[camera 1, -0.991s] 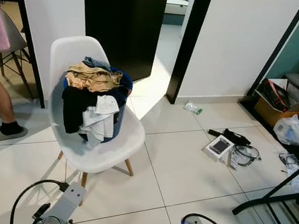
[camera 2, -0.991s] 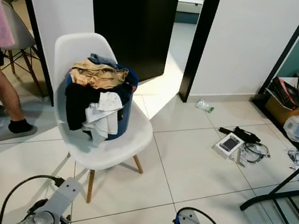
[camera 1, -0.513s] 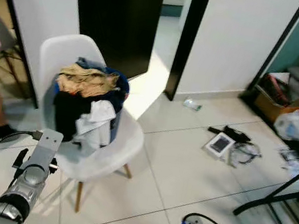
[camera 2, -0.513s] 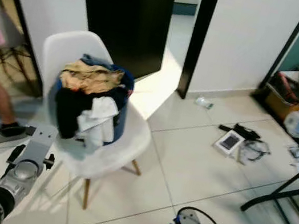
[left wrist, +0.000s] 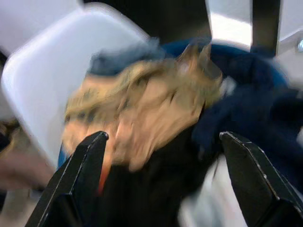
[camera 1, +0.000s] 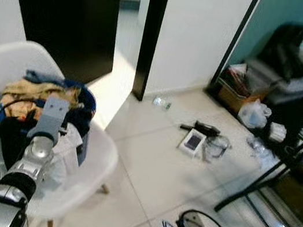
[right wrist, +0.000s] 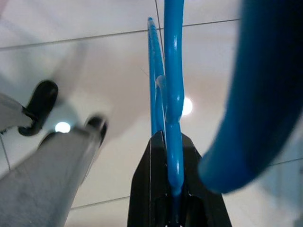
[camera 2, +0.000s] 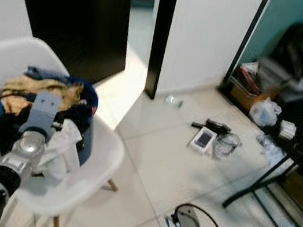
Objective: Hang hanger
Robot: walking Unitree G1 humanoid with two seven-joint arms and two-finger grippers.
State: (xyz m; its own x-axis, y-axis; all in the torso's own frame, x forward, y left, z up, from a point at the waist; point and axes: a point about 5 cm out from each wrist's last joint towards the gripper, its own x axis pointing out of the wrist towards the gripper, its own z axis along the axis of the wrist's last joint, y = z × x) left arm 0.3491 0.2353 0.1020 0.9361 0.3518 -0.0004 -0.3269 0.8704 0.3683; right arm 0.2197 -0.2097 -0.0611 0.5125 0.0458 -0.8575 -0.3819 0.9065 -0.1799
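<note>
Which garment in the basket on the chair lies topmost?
The tan garment, crumpled on top of the pile; the black and white ones hang lower over the basket's front.

Chair (camera 1: 97, 157) left, rack (camera 1: 267, 187) right

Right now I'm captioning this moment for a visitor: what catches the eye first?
A white chair holding a blue basket heaped with clothes, the open left gripper reaching toward the heap. The right gripper, low over the floor tiles, is shut on a blue hanger. A black rack stands to the right.
</note>
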